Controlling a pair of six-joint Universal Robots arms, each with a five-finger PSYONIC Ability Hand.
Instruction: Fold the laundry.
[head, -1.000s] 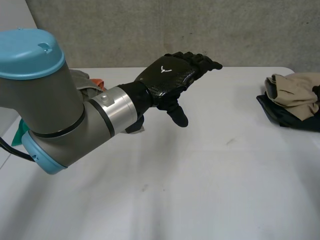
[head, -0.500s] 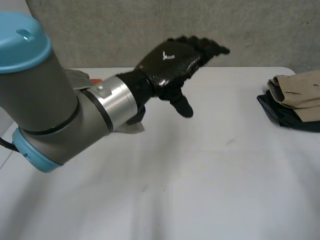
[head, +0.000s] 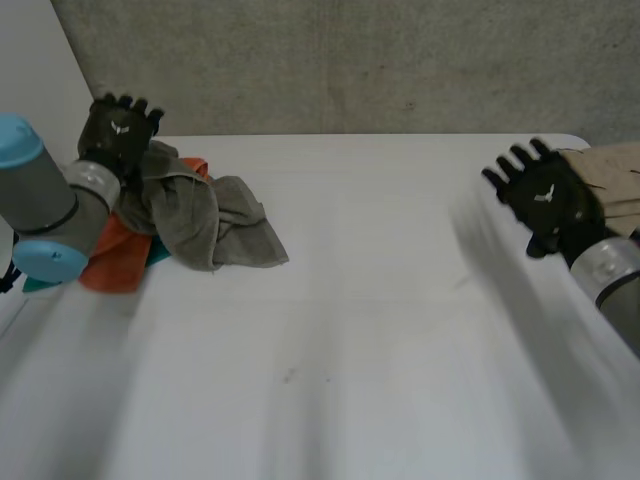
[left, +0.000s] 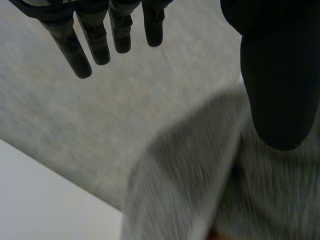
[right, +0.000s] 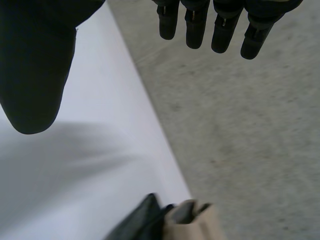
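A crumpled grey towel (head: 205, 215) lies at the table's back left, on top of an orange cloth (head: 112, 262) and a teal cloth (head: 36, 272). My left hand (head: 120, 135) hovers over the back left of this pile, open with straight fingers (left: 85, 45). In its wrist view the grey towel (left: 200, 175) lies under the palm, untouched. At the right edge sits a folded stack, with a tan garment (head: 612, 180) on a dark one (head: 630, 240). My right hand (head: 545, 195) is just left of it, open and empty, with its fingers (right: 215, 25) spread.
The white table (head: 350, 330) stretches bare between the pile and the stack. A grey wall (head: 350, 60) runs behind the table's far edge. In the right wrist view the stack's tan (right: 192, 220) and dark (right: 140, 222) corners sit at the table's edge.
My left arm has swung from the table's middle back to the far left, uncovering the laundry pile. My right hand has come into view beside the folded stack.
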